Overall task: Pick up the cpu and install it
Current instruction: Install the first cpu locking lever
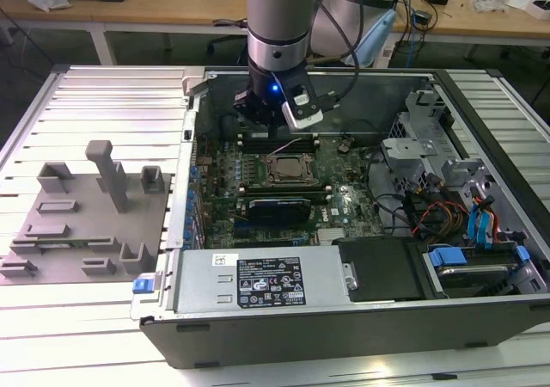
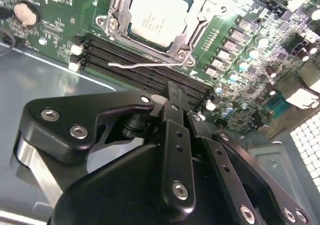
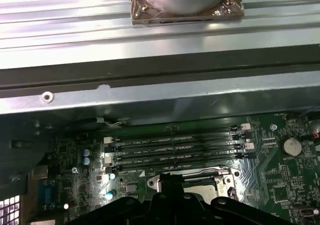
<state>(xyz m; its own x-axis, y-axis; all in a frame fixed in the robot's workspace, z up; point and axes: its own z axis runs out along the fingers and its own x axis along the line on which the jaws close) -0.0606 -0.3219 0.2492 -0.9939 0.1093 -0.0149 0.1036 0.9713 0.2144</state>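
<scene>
The cpu (image 2: pixel 159 15), a pale silvery square, sits in its metal-framed socket (image 2: pixel 186 51). The tool (image 2: pixel 172 97) hangs just beside it, fingers closed on nothing.

The cpu (image 2: pixel 159 14) has a silvery-grey top with a pale rim, framed by a bright metal socket bracket (image 2: pixel 119 20). The motherboard (image 2: pixel 60 15) is green, with black memory slots (image 2: pixel 145 65) carrying white end clips. The gripper (image 2: pixel 172 105) is matte black with silver screws. The computer case (image 1: pixel 344 331) is dark grey. Its power supply (image 1: pixel 266 279) is pale grey with a black, white-printed label. Drive-bay tabs (image 1: pixel 447 256) are blue.
</scene>
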